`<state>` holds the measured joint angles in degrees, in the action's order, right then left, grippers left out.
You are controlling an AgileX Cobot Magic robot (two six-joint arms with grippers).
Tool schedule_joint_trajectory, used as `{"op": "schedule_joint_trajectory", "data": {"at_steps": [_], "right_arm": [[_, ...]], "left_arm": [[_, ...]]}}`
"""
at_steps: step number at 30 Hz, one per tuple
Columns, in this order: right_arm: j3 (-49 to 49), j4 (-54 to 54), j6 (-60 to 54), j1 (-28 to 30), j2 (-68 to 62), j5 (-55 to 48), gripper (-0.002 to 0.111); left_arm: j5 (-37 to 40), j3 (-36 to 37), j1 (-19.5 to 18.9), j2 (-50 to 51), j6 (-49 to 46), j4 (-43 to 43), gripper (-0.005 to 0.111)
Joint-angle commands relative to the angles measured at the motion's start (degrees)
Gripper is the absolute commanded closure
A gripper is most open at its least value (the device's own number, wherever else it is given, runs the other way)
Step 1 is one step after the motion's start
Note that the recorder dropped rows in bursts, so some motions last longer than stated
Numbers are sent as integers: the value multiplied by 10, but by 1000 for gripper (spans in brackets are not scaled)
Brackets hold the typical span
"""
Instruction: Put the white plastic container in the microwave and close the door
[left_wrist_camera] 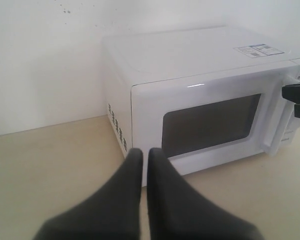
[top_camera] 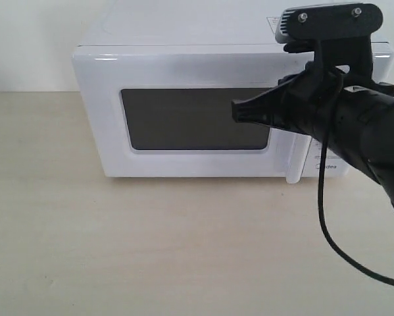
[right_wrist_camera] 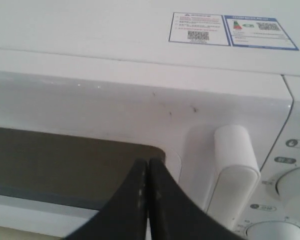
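The microwave (top_camera: 183,59) fills the upper middle of the exterior view, standing on the pale wooden worktop (top_camera: 150,250). Its door (top_camera: 111,118) lies flush with the front, so the closing step looks done or very nearly so. The white plastic container shows in no view. The dark window (top_camera: 190,118) gives nothing away of the inside, so whether the box sits within cannot be told. The right end effector (top_camera: 239,112) reaches in from the right edge of the frame and hangs in front of the door's right side, just beside the vertical handle (top_camera: 294,164). Its fingers are pressed together with nothing between them. That posture suits a flat push on the door panel rather than a pull on the bar. Whether the tips actually touch the door cannot be made out. Its wrist camera shows the same closed tips (right_wrist_camera: 147,165) before the window corner, with the handle (right_wrist_camera: 235,165), a knob (right_wrist_camera: 295,182) and the sticker labels (right_wrist_camera: 230,30) close by. A black cable (top_camera: 328,224) droops from that arm toward the lower right. The left end effector (left_wrist_camera: 142,152) is likewise closed and empty. It is held off the microwave's left front corner above the worktop, probably parked clear of the door's swing.
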<state>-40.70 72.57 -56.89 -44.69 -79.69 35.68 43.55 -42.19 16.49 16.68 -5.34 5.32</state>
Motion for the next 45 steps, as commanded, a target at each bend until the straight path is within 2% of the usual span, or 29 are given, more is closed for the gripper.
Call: {"op": "schedule_joint_trajectory", "data": {"at_steps": [1,11,19,37,41,45], "right_arm": [[7,4,-7,-4,7,5,109],[14,9,-37,-4,43,-9,109],[110,11,-37,-4,170,-1,109],[110,16,-34,-4,192,-1,109],[110,16,-40,-4,239,6,109],[120,20,-102,-4,324,7,109]], "left_arm": [[-10,4,1,-3,6,-7,102],[0,4,1,-3,6,-4,102],[0,4,1,-3,6,-4,102],[0,4,1,-3,6,-4,102],[0,4,1,-3,6,-4,102],[0,4,1,-3,6,-4,102]]}}
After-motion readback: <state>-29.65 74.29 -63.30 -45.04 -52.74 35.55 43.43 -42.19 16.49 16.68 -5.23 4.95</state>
